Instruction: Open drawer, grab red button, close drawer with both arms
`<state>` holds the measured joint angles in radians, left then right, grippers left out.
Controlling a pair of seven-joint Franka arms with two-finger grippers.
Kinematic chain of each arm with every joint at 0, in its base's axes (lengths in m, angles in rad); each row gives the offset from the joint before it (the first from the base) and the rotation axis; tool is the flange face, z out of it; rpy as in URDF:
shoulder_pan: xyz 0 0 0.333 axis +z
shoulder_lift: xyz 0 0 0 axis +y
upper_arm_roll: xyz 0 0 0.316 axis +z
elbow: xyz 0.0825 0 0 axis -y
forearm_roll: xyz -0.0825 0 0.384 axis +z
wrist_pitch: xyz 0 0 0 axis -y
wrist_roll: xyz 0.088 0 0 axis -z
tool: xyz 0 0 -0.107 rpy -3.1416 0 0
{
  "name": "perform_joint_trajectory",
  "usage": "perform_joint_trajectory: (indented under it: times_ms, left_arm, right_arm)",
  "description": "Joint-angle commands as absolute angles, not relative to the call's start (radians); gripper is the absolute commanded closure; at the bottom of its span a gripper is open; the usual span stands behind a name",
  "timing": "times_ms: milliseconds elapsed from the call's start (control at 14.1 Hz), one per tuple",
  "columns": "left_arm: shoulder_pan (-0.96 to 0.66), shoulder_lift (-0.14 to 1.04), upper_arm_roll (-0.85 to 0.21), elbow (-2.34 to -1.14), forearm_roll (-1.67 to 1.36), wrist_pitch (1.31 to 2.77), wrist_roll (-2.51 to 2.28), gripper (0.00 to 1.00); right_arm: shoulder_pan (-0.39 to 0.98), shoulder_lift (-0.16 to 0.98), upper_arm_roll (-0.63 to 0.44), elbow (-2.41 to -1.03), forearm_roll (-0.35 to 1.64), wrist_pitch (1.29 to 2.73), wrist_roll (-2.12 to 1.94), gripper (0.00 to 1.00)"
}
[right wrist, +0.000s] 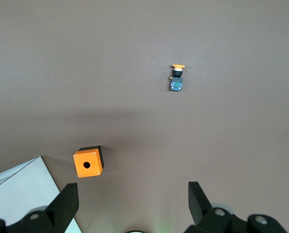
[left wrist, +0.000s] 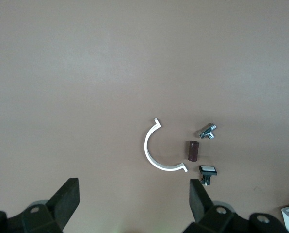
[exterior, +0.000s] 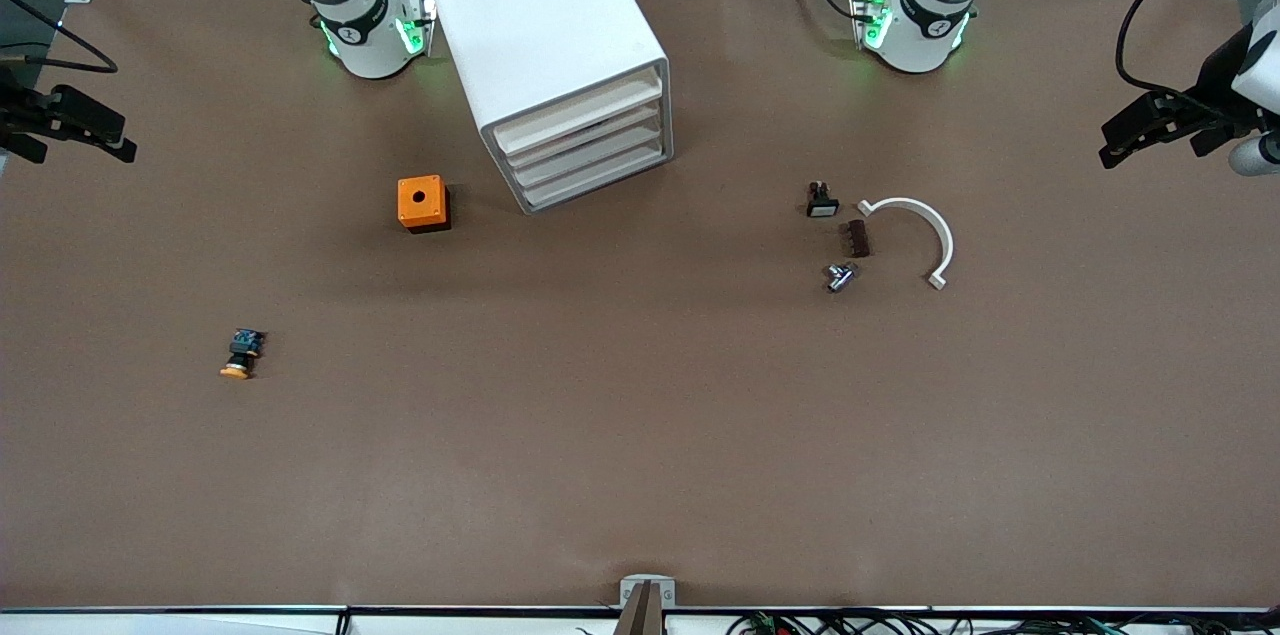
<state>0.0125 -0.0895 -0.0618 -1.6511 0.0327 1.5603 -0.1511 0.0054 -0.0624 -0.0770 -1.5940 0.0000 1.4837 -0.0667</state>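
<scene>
The drawer (exterior: 585, 111) sits shut atop the cabinet (exterior: 545, 35); no red button shows. The left gripper (left wrist: 135, 199) and right gripper (right wrist: 132, 201) hang open above the worktop (exterior: 600, 415).

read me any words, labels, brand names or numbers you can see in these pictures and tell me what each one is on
No text can be read in any view.
Round badges on the arm bases near the cabinet: marks too small to read.
Orange cube, yellow-capped button, white curved clip: no markings show.
The left end effector and right end effector carry no labels.
</scene>
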Motion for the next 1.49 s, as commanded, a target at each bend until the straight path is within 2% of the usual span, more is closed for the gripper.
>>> perform_joint_trajectory:
  times_ms: [0, 427, 925, 1423]
  left_arm:
    - [0.021, -0.081, -0.066, -1.628, 0.040, 1.540, -0.137, 0.00]
    - [0.023, -0.065, -0.066, -1.626, 0.040, 1.540, -0.137, 0.00]
    - [0.002, 0.069, -0.078, -1.635, 0.018, 1.581, -0.159, 0.00]
    - [-0.110, 0.207, -0.078, -1.626, -0.125, 1.632, -0.559, 0.00]
  right_arm:
    - [0.020, -0.091, -0.081, -1.621, 0.012, 1.497, -0.071, 0.00]
    - [0.021, -0.091, -0.080, -1.621, 0.012, 1.502, -0.072, 0.00]
    - [0.025, -0.092, -0.080, -1.621, 0.012, 1.499, -0.072, 0.00]
    - [0.025, -0.092, -0.080, -1.621, 0.012, 1.499, -0.072, 0.00]
